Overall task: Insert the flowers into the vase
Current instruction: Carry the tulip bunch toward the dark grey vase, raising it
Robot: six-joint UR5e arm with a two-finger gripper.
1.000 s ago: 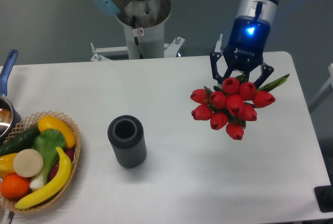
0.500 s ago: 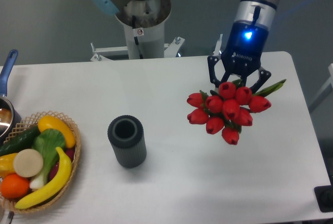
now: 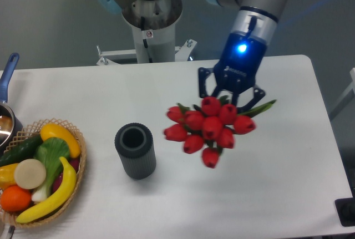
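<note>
The flowers (image 3: 208, 127) are a bunch of red tulip buds with green stems, hanging in the air above the table's middle right. My gripper (image 3: 230, 96) is shut on their stems just behind the buds, and a green leaf sticks out to its right. The vase (image 3: 135, 150) is a small dark grey ribbed cylinder standing upright on the white table, mouth open and empty, to the left of the flowers and a little nearer the camera. The nearest bud is about a quarter of a vase's width from it.
A wicker basket (image 3: 77, 181) of fruit and vegetables sits at the table's front left. A pot with a blue handle (image 3: 8, 72) is at the left edge. The steel robot base (image 3: 151, 23) stands behind the table (image 3: 288, 183).
My gripper has carried the flowers left and slightly toward the camera, closer to the vase. The vase and basket have not moved.
</note>
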